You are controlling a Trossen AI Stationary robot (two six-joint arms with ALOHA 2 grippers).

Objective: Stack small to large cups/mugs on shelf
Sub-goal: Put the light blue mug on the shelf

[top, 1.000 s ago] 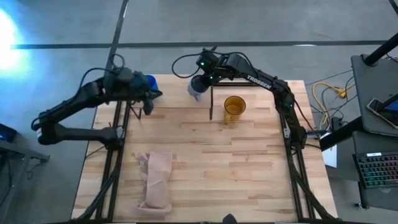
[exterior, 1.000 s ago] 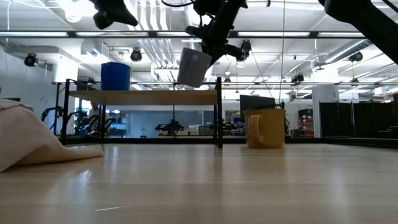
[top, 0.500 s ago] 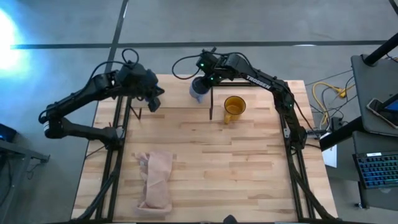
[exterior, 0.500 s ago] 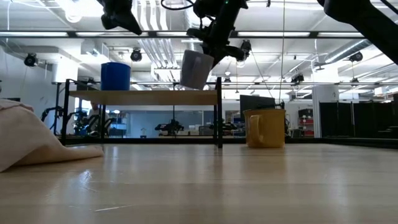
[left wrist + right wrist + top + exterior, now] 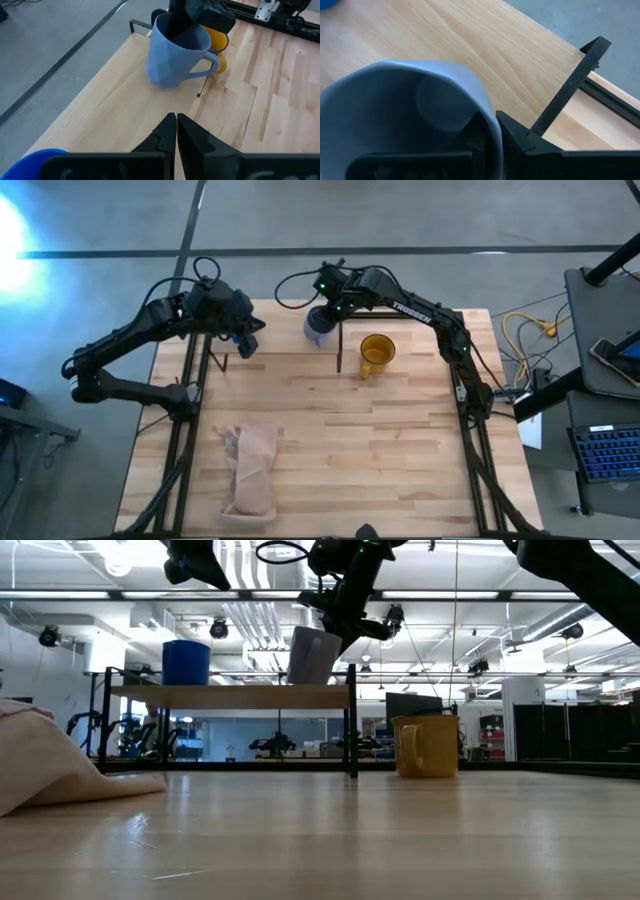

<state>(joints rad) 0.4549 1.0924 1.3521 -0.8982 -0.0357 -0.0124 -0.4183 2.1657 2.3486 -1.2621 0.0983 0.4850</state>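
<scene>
The right arm's claw pinches the rim of the mid-sized grey-blue handled mug, one finger inside the wall and one outside, as the right wrist view shows. That rim grip leaves the base free, which suits setting it down. In the low view, upper centre, the mug hangs slightly tilted with its bottom just at the pale wooden shelf board on its thin black frame; I cannot tell whether it touches yet.

The small bright blue mug stands upright on the shelf toward the left of that view, well apart from the grey-blue one. I'd judge the gap is deliberate, leaving room in a small-to-large row. The larger amber-yellow mug stands on the planked tabletop, right of centre in the high view, beside the shelf's leg and not yet shelved.

The left arm's claw hovers above the shelf's left end, upper left in the high view, its fingers pressed together on nothing, seemingly out of the way.

A crumpled beige cloth lies at lower left.
</scene>
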